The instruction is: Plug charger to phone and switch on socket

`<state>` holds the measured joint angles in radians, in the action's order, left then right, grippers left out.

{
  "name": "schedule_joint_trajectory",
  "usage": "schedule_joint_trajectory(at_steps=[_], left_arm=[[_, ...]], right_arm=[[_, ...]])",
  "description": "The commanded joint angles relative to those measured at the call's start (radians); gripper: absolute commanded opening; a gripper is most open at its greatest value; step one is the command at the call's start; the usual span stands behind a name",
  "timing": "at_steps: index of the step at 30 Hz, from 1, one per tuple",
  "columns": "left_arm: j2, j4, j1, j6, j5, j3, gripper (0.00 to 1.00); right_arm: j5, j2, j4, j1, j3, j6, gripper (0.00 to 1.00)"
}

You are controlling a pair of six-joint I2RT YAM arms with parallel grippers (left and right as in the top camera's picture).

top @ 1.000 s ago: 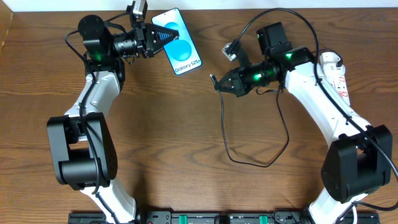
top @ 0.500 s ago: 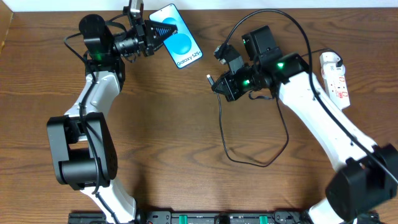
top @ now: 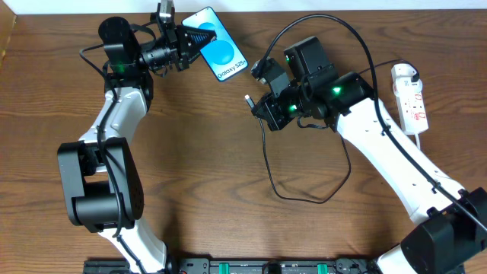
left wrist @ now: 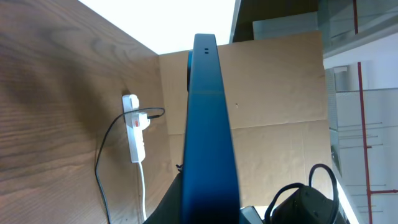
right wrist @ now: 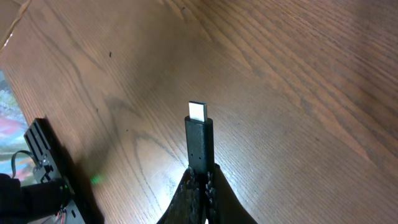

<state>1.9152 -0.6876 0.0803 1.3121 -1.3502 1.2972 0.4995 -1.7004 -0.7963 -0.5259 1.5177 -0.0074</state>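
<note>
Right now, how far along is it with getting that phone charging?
About halfway. Done: the left gripper has the phone clamped, and the right gripper pinches the connector of the cable, metal tip pointing out. The other end looks plugged into the power strip. Left: bring the tip to the phone's port, push it in, then press the strip's switch.
</note>
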Motion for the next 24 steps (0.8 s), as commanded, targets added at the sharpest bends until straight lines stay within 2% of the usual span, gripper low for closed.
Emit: schedule_joint_trajectory(at_steps=[1, 24], left_arm=[[-0.019, -0.008, -0.003, -0.002, 0.006, 0.016, 0.07], [-0.019, -0.008, -0.003, -0.021, 0.009, 0.016, 0.07]], right_arm=[[-0.004, 0.006, -0.002, -0.005, 0.007, 0.011, 0.01], [0.004, 0.006, -0.007, -0.012, 0.007, 0.011, 0.01]])
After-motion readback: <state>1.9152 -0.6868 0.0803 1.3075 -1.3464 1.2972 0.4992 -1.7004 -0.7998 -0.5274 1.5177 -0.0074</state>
